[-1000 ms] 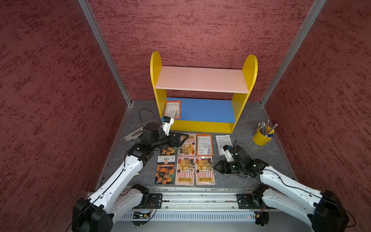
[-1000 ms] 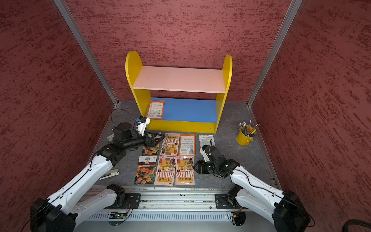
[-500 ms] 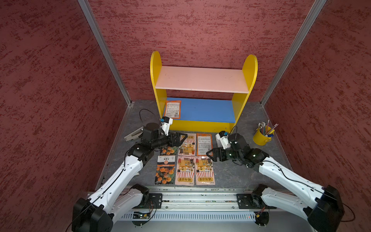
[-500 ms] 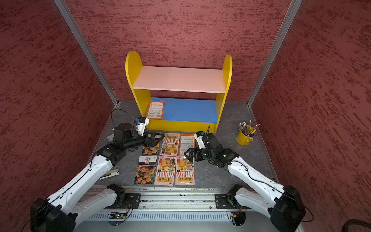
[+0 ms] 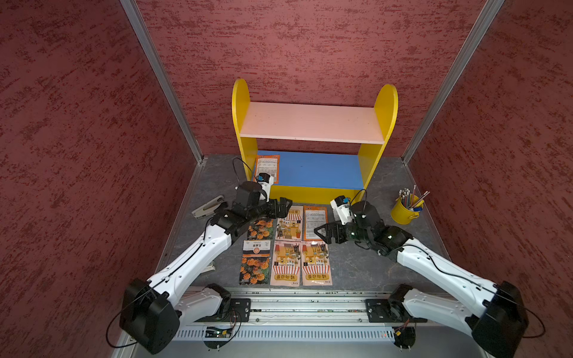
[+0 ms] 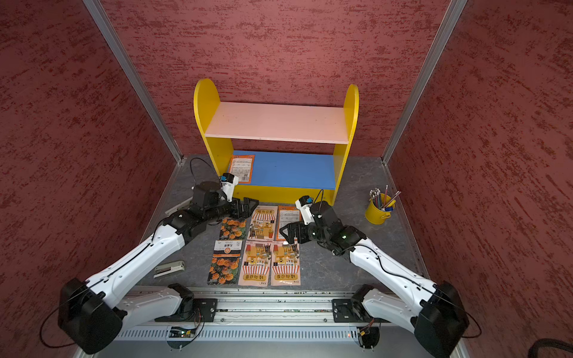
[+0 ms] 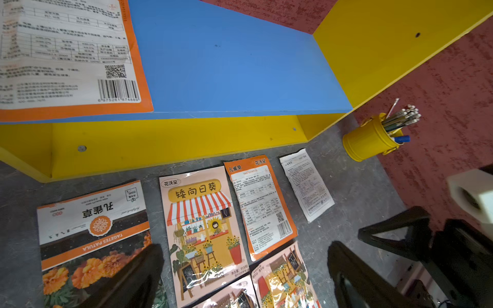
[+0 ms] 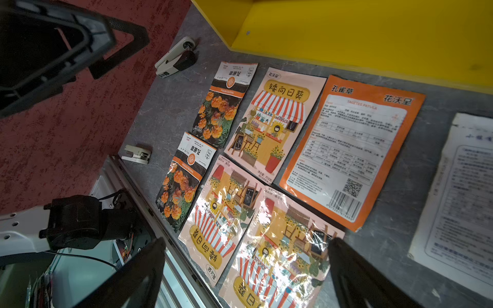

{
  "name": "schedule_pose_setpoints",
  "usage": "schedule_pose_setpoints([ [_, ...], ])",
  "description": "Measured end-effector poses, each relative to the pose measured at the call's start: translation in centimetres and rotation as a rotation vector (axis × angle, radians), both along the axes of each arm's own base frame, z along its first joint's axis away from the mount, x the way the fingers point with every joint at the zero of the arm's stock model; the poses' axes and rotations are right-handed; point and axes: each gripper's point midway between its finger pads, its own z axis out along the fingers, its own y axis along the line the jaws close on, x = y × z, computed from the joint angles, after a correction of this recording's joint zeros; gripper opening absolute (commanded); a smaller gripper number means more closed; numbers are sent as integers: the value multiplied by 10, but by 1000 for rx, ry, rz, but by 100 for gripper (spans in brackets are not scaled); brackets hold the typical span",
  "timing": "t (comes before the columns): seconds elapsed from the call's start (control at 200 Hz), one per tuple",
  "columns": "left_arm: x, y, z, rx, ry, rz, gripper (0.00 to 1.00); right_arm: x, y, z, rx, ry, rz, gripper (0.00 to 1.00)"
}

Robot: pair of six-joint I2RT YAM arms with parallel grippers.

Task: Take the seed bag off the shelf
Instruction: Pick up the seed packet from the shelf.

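Lying flat on the grey table [image 5: 356,266] in two rows of three: marigold packets [image 5: 255,262] on the left, one behind the other; beside them, striped-stall sunflower packets [image 5: 286,263], two in front and one behind. Closing the back row on the right, lying printed side up: an orange-bordered packet [image 5: 315,222]. Resting just beside it, seen in the wrist views: a white leaflet [image 7: 306,185]. Standing upright near the right wall [image 5: 496,155], holding pencils [image 5: 409,198]: a yellow cup [image 5: 404,214]. Lying towards the left wall [image 5: 77,139], well apart: a far stapler [image 5: 207,207] and a near stapler [image 6: 170,268].
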Motion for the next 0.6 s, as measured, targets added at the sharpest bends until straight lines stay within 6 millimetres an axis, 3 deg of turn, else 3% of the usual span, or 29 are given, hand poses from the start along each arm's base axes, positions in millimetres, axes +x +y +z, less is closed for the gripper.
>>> schedule_pose_setpoints([
  [0.316,54,-10,-8,131,-72,72,100,-2,-2,14,27,-42,1,98],
  [0.596,114,-18,12,219,-194,118,100,0,-1,18,37,-56,-1,99],
])
